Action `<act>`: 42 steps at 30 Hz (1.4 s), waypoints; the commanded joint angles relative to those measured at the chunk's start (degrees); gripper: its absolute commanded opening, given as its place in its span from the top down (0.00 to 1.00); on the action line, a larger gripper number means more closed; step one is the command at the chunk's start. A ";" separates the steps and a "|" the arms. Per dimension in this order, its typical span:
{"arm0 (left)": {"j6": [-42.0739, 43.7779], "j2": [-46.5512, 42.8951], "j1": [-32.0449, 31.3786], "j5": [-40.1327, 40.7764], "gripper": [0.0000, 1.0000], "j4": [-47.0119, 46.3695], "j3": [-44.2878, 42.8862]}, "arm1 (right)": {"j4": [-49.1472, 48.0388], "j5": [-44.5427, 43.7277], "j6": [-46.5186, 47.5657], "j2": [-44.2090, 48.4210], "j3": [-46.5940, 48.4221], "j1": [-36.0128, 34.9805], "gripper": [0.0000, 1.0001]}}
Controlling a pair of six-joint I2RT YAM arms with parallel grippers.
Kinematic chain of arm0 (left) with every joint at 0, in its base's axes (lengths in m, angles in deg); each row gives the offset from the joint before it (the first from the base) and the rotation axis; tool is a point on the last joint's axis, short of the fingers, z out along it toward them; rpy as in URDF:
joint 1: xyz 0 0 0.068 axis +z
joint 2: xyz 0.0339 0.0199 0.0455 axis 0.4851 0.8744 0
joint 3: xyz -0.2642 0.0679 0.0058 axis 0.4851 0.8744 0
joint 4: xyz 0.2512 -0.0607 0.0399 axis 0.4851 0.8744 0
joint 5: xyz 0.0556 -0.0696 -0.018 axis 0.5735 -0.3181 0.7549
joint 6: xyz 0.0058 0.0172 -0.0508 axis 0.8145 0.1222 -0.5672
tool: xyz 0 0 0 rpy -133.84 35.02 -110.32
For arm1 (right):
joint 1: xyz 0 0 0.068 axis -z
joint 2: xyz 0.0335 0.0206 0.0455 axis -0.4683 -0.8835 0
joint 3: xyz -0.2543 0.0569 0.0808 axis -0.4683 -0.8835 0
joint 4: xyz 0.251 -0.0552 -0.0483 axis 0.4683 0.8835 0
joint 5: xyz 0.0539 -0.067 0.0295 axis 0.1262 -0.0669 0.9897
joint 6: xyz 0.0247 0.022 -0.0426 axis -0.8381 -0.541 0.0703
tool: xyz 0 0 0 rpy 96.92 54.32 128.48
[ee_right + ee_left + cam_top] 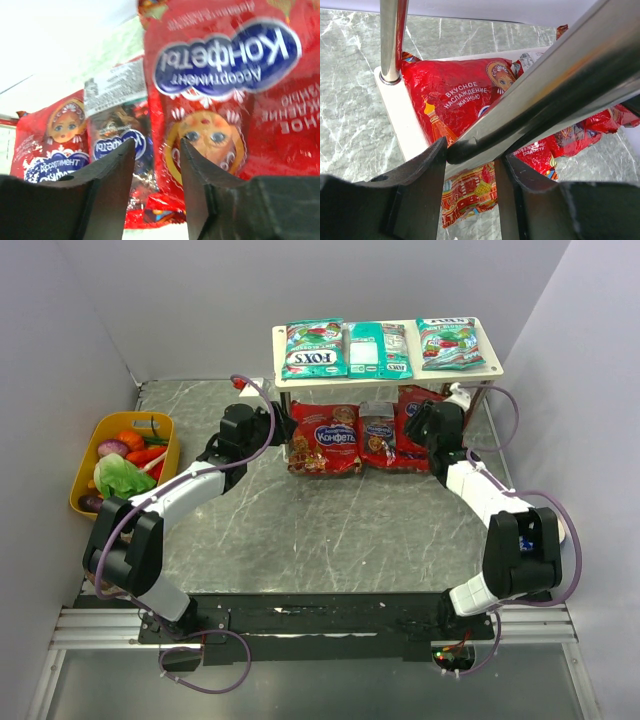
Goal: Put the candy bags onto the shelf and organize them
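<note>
The shelf (400, 376) stands at the back of the table. Three teal-green candy bags (314, 348) lie side by side on its top board. Three red candy bags (325, 440) fill the lower board (400, 115), and the rightmost is partly hidden behind my right gripper (412, 428). My left gripper (268, 432) is at the shelf's front left leg. In the left wrist view that leg (540, 95) is clamped between the jaws of the left gripper (472, 152). My right gripper (156, 142) is open just in front of a red bag (210, 125) with a doll face.
A yellow tub (100, 425) of toy vegetables stands at the left, beside my left arm. Grey walls close in on both sides and at the back. A second shelf leg (390, 40) rises from the lower board's corner.
</note>
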 commanded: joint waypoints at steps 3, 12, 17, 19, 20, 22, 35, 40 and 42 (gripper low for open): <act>-1.82 -1.29 1.77 4.21 0.67 3.74 0.59 | 13.29 -5.35 -11.35 0.17 -3.84 2.40 0.56; -2.17 -1.38 1.77 3.77 0.64 3.48 0.77 | 16.05 -5.10 -12.96 1.92 -5.60 3.64 0.58; -2.26 -1.56 1.77 3.69 0.55 3.92 0.24 | 11.55 -1.94 -7.95 5.53 -3.67 3.03 0.47; -2.43 -2.26 1.77 3.68 0.42 3.92 0.33 | 11.46 -1.76 -6.27 7.37 -2.36 2.59 0.41; -2.52 -2.44 1.77 3.60 0.36 4.18 0.24 | 11.72 -1.85 -5.83 8.08 -2.09 2.41 0.39; -2.87 -3.66 1.77 3.68 0.19 4.71 0.07 | 12.77 -1.67 -4.69 10.36 -1.56 2.15 0.33; -3.66 -21.41 1.68 8.42 0.04 15.15 5.60 | 20.07 -2.99 -3.46 29.25 -10.16 1.09 0.00; -3.84 -28.88 1.68 12.82 0.04 21.13 7.97 | 21.56 -2.81 -3.46 38.75 -15.09 1.18 0.00; -3.66 -31.25 1.68 13.96 0.04 21.84 9.02 | 23.14 -3.77 -3.19 41.29 -16.14 1.09 0.00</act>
